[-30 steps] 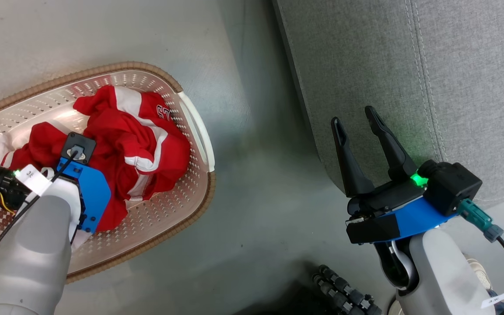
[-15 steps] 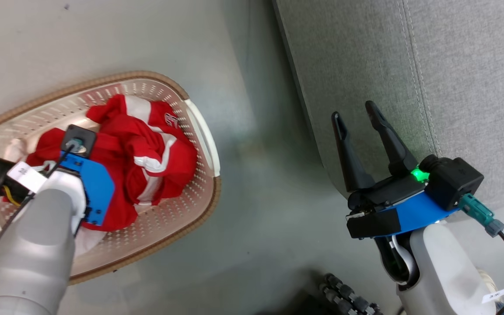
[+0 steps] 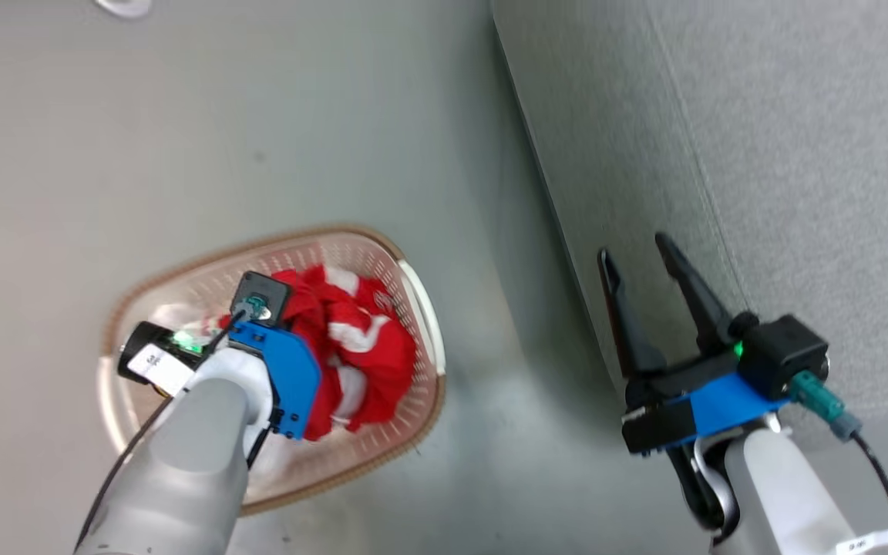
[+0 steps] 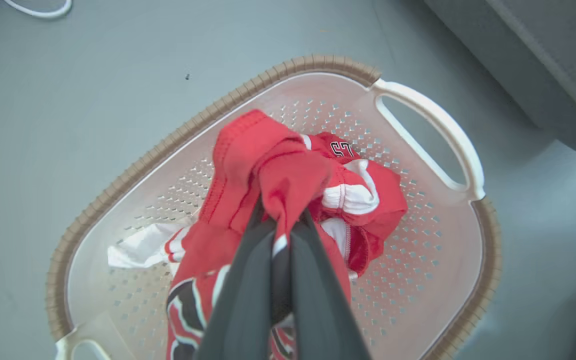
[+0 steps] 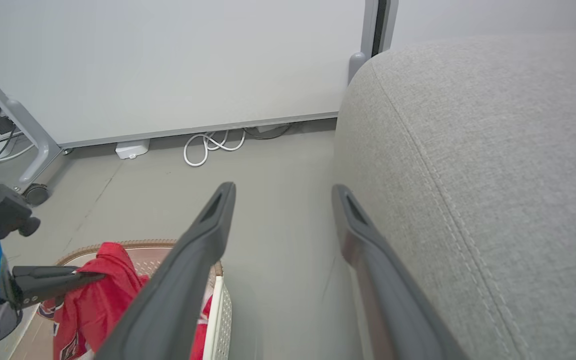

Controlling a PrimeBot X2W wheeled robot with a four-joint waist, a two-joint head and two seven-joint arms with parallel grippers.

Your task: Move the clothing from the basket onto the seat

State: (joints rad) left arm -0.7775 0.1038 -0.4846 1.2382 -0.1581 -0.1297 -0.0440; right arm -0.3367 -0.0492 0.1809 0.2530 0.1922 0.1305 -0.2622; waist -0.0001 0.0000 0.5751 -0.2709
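Clothing (image 4: 278, 165), red with white trim, bunched over basket (image 4: 433, 240), pinched by left gripper (image 4: 282, 225), right gripper (image 5: 283, 192) spread.

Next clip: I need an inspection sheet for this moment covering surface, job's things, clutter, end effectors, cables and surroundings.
Surface: smooth grey floor; the basket stands on it near the seat.
Job's things: red clothing bunched in the basket, one fold pinched up; no clothing on the visible part of the seat.
Clutter: small white box at the wall base.
End effectors: left end effector shut on the clothing; right end effector open, holding nothing, beside the seat's edge.
Cables: white cable coiled on the floor by the wall.
Surroundings: white wall panel; grey frame leg on a caster.
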